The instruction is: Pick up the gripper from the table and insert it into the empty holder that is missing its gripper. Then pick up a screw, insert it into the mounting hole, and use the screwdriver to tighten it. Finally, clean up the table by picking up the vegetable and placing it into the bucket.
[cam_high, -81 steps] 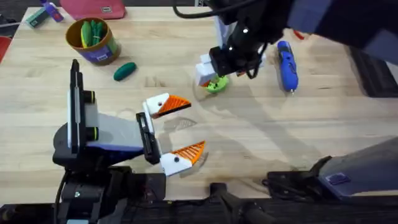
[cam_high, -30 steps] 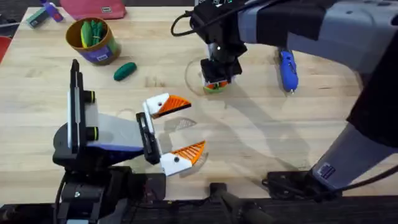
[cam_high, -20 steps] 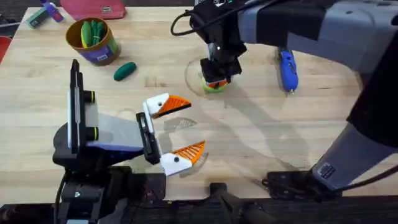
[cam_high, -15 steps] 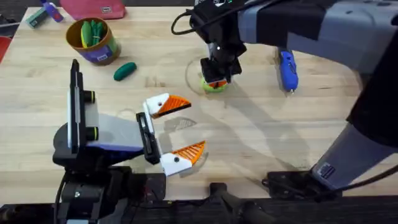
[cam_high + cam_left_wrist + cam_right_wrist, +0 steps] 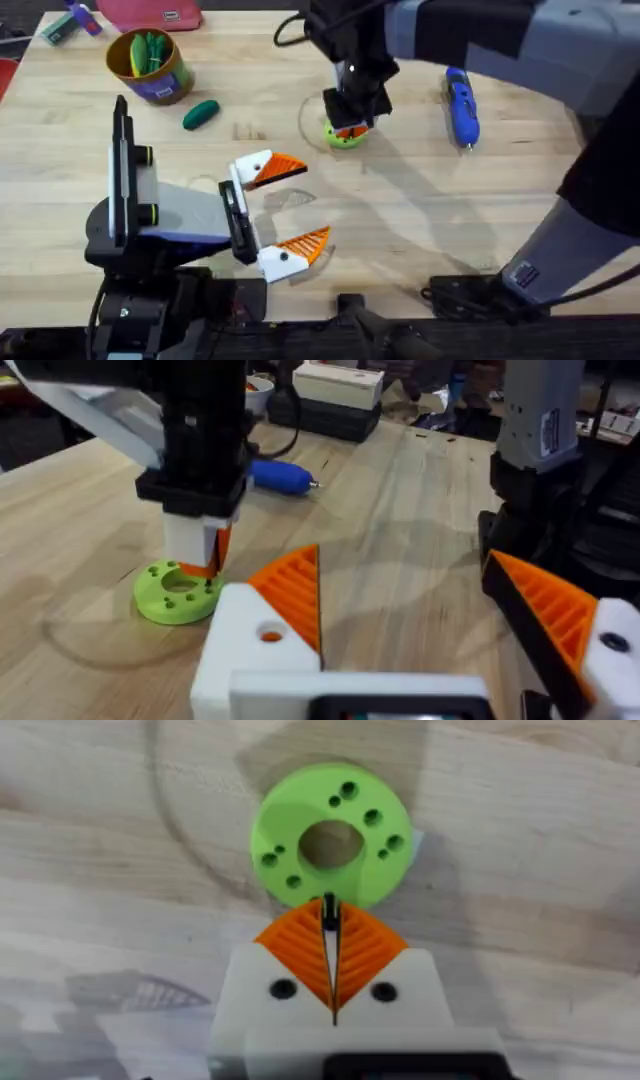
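From overhead we saw the right end effector (image 5: pixel 347 128) pointing down over the green disc (image 5: pixel 347 137) near the middle of the tabletop (image 5: pixel 420 220). The screwdriver (image 5: pixel 461 104) lay at about three o'clock from the disc, the vegetable (image 5: pixel 200 113) at nine o'clock, with the bucket (image 5: pixel 150 66) just beyond it at ten o'clock. The left end effector (image 5: pixel 288 208) rested near the front edge, its orange pads spread wide apart.

In the left wrist view, our left end effector (image 5: pixel 430 610) gaped; the right arm's tip touched the disc (image 5: pixel 178 590).

In the right wrist view, our right end effector (image 5: pixel 331 960) was clenched, seemingly nipping a tiny dark thing we could not identify, above the disc (image 5: pixel 330 845)
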Action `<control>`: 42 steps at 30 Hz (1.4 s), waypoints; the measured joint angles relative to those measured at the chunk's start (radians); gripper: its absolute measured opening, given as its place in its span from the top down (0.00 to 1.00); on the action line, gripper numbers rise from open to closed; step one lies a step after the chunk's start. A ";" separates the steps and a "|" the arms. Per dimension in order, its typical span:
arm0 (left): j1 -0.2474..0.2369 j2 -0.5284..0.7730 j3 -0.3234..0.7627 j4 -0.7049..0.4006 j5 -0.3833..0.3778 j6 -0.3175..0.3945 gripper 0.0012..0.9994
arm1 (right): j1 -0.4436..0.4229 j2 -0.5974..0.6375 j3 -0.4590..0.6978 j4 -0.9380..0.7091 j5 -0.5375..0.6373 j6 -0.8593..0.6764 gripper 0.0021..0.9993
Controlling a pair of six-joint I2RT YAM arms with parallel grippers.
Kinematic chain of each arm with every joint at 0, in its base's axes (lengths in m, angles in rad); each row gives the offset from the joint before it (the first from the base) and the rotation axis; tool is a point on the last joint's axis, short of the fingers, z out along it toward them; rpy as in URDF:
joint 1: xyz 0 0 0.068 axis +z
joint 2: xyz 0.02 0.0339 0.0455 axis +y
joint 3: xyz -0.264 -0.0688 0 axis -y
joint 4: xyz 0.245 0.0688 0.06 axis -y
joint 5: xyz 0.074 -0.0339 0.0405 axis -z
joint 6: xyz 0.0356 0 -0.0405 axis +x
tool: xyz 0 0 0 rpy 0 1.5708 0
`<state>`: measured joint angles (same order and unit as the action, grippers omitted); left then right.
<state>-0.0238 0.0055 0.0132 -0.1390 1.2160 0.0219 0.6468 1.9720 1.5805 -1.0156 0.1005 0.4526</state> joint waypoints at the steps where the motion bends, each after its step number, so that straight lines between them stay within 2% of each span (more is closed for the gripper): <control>1: 0.000 0.000 0.000 0.000 0.000 0.000 0.01 | 0.000 -0.002 0.019 -0.023 0.000 0.000 1.00; 11: 0.000 0.000 0.000 0.000 0.000 0.000 0.01 | 0.000 -0.091 0.274 -0.221 0.000 -0.016 1.00; 16: 0.000 0.000 0.000 0.000 0.000 0.000 0.01 | 0.000 -0.151 0.358 -0.276 0.000 -0.049 1.00; 21: 0.000 0.000 0.000 0.000 0.000 0.000 0.01 | 0.018 -0.223 0.369 -0.285 0.000 -0.118 1.00; 27: 0.000 0.000 0.000 0.000 0.000 0.000 0.01 | 0.096 -0.296 0.370 -0.314 0.000 -0.243 1.00; 35: 0.000 0.000 0.000 0.000 0.000 0.000 0.01 | 0.170 -0.309 0.372 -0.327 0.000 -0.381 1.00; 42: 0.000 0.000 0.000 0.000 0.000 0.000 0.01 | 0.214 -0.308 0.382 -0.337 0.000 -0.425 1.00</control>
<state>-0.0238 0.0051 0.0132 -0.1390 1.2160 0.0219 0.8605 1.6638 1.9622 -1.3523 0.1007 0.0275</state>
